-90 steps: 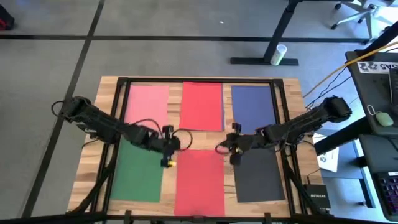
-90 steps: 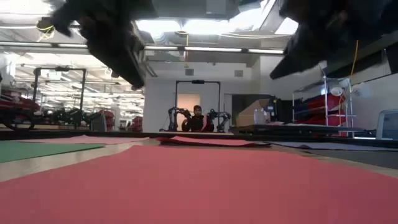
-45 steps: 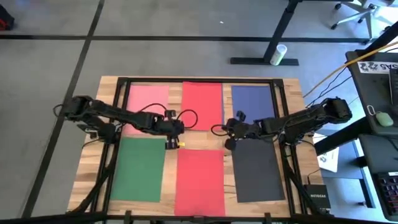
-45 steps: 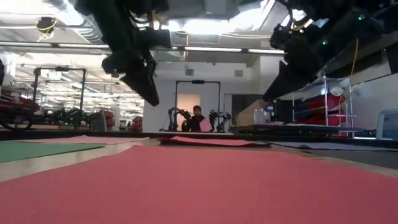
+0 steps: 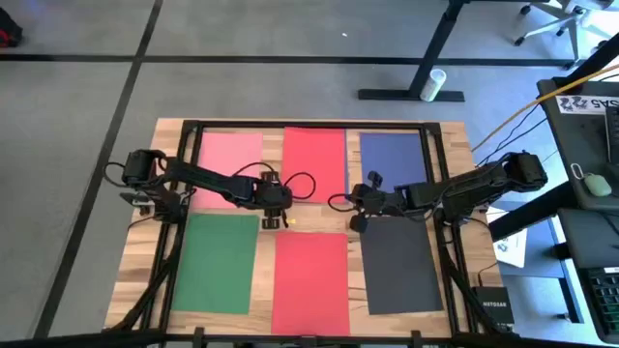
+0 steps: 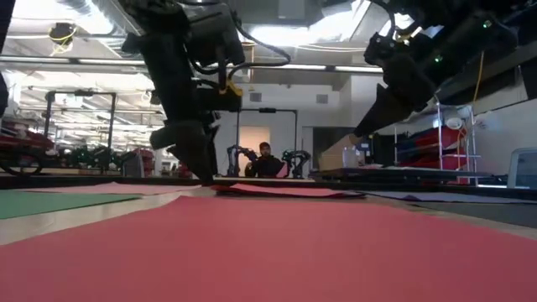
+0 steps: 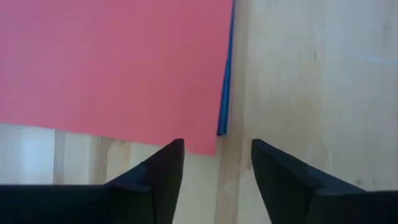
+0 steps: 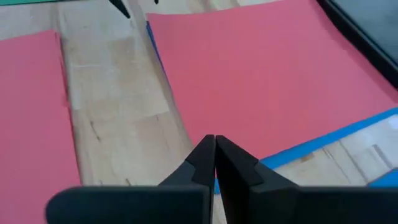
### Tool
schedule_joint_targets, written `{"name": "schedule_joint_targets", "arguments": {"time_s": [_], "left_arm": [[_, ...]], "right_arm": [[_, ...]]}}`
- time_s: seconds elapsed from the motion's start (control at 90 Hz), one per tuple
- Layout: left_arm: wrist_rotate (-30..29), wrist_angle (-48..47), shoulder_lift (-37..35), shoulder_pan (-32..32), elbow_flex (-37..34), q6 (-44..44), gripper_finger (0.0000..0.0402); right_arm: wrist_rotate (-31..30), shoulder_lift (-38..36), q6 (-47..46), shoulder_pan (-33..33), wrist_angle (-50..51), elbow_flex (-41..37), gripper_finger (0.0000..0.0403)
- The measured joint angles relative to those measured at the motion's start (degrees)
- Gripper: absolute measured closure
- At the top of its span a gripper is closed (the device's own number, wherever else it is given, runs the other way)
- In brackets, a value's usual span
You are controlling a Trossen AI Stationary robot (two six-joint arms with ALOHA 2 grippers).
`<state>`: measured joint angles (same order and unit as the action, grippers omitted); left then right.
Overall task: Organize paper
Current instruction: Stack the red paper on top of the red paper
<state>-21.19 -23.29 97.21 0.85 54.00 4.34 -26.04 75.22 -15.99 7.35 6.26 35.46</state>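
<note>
Paper (image 5: 311, 285) sheets on wooden table (image 5: 455, 164), workshop room behind.

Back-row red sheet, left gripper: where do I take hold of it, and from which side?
Probably the red sheet's near corner on the left arm's side. It lies flat, so only an edge gives purchase. Come in low from the bare wood between the rows, where the open left gripper faces that corner. A blue sheet's edge peeks out beside it, so you may pinch both.

a robotics lab: ceiling light panels (image 6: 277, 35), more robot arms (image 6: 235, 158) (far back), a desk keyboard (image 5: 602, 290)
</note>
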Motion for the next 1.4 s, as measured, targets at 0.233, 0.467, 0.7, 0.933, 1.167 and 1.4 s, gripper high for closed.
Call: {"name": "schedule_joint_targets", "arguments": {"time_s": [0.233,0.467,0.7,0.933,1.167,1.4], "left_arm": [[-0.16,0.2,3.27,1.44,0.0,1.07,0.0207],[-6.49,0.15,3.77,1.75,0.08,2.28,0.0232],[-7.71,-2.16,3.72,1.83,0.02,6.02,0.0373],[-7.31,-3.39,3.51,0.42,0.02,6.54,0.0401],[-5.07,-11.86,2.45,-6.16,5.0,0.62,0.0402],[-2.92,-16.37,0.74,-16.6,11.42,-8.88,0.0401]], "right_arm": [[-0.07,0.02,0.0,0.0,0.41,0.0,0.0402],[-0.63,0.02,0.0,0.0,1.25,0.02,0.0402],[-1.48,0.02,0.02,0.0,1.25,0.02,0.0402],[-1.46,0.02,0.02,0.05,1.23,0.02,0.0402],[-1.44,0.02,0.02,0.11,2.11,0.02,0.0402],[-1.28,0.02,0.02,0.13,3.45,0.04,0.0402]]}}
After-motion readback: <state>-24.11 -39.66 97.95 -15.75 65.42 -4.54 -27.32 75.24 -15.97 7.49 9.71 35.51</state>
